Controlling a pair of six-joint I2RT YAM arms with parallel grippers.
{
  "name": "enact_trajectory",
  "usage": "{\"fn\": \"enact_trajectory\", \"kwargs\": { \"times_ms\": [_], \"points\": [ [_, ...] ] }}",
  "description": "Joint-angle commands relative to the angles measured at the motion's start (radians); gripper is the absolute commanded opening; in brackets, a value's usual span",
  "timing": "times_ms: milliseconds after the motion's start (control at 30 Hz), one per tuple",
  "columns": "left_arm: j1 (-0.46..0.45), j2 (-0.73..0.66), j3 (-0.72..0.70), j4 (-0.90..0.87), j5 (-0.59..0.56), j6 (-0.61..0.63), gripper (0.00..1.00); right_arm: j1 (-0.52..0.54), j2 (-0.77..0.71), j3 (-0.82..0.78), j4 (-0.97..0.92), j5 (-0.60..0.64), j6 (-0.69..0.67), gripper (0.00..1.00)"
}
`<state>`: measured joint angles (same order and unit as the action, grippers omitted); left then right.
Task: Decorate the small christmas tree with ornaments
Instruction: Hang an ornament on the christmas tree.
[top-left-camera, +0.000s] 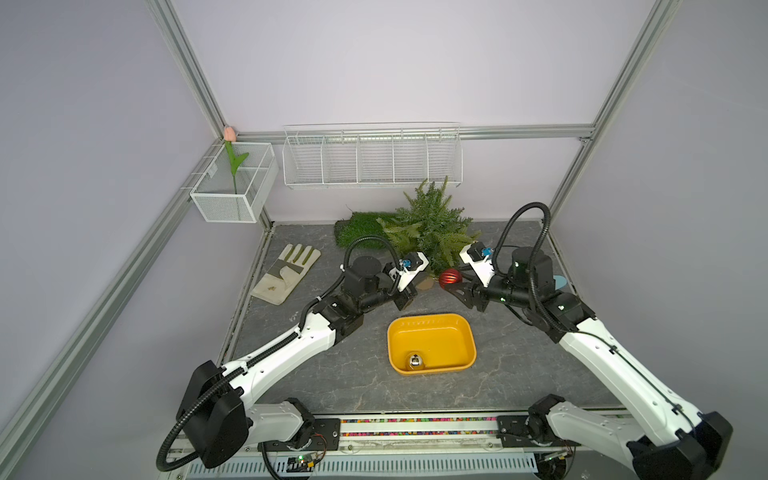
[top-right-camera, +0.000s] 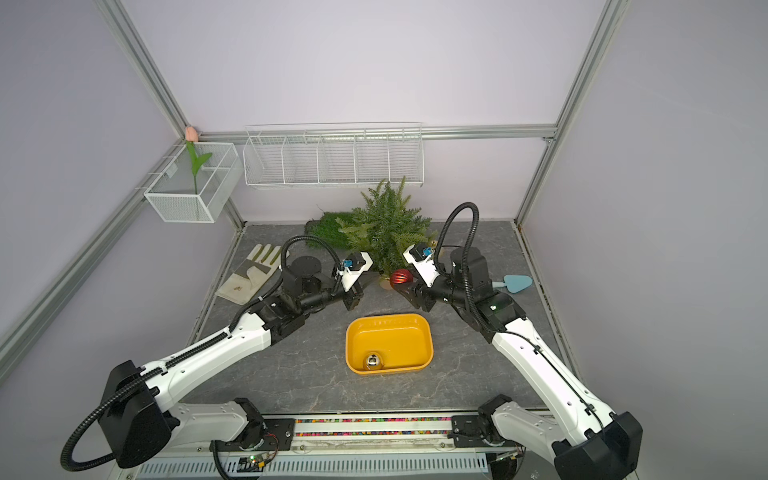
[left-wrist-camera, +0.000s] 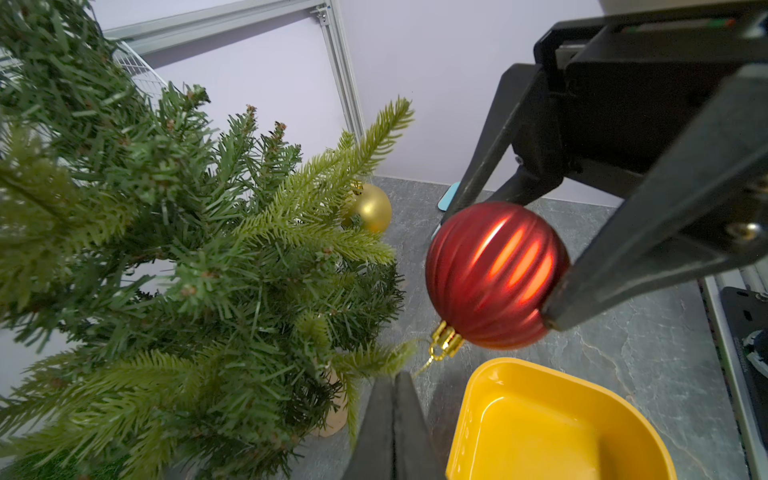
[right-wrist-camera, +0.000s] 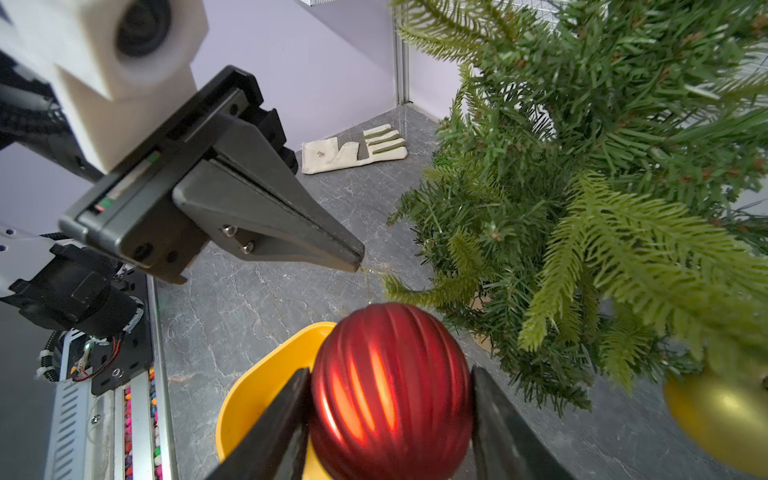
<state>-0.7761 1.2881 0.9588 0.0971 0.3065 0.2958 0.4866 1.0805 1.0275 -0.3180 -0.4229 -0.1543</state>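
Observation:
The small christmas tree (top-left-camera: 428, 232) stands at the back of the table on its beige base. A gold ornament (left-wrist-camera: 371, 207) hangs from a branch on its right side. My right gripper (right-wrist-camera: 390, 370) is shut on the ribbed red ornament (top-left-camera: 450, 277), held in the air just in front of the tree's low branches and above the tub's far edge. My left gripper (left-wrist-camera: 395, 376) is shut, its tips pinching the thin gold string that runs from the red ornament's cap (left-wrist-camera: 445, 341). The silver ornament (top-left-camera: 415, 360) lies in the yellow tub (top-left-camera: 461, 332).
A work glove (top-left-camera: 286, 272) lies at the left of the table. A green grass mat (top-left-camera: 359, 230) sits behind the left arm, beside the tree. A blue trowel (top-right-camera: 517, 283) lies at the right edge. White wire baskets (top-left-camera: 370, 158) hang on the back and left walls, one holding a pink tulip (top-left-camera: 229, 134).

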Motion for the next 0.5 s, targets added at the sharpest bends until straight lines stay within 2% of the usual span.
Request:
{"fn": "enact_trajectory", "kwargs": {
  "times_ms": [0,467],
  "points": [
    [0.005,-0.002,-0.011,0.007,-0.009,0.005,0.0,0.007,0.013,-0.01,0.001,0.011,-0.016,0.1],
    [0.005,0.031,0.016,0.019,-0.022,0.005,0.0,0.006,0.055,-0.004,-0.029,0.087,-0.014,0.1]
  ]
}}
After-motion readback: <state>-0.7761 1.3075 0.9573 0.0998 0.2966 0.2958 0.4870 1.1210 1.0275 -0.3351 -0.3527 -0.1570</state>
